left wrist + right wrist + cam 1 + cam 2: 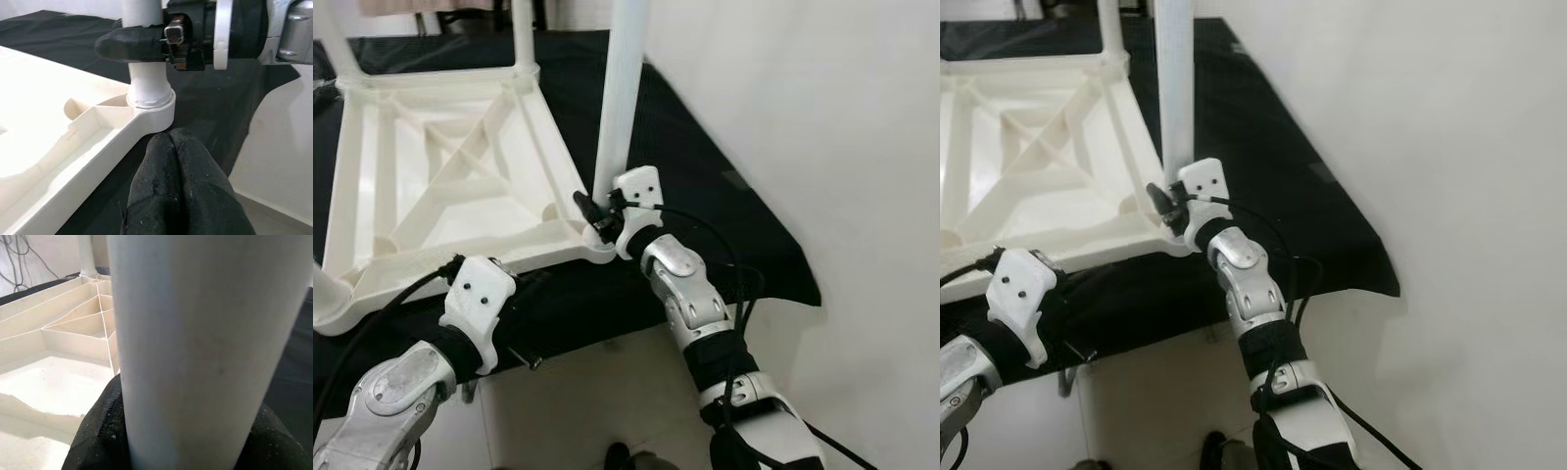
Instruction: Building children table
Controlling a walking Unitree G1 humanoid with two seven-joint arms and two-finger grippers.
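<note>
wall point(822, 117) close right of table leg point(619, 98), gap seemingly narrow

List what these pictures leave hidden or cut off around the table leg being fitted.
- Top of the table leg: cut off by the upper edge in both eye views.
- Right hand: the right wrist view is blocked by the leg, hiding the socket.
- Left hand: in the eye views, hidden under the upturned tabletop.

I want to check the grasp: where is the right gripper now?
In the left eye view, the right gripper is just left of centre, shut on the white leg just above the corner socket of the upturned tabletop.
</note>
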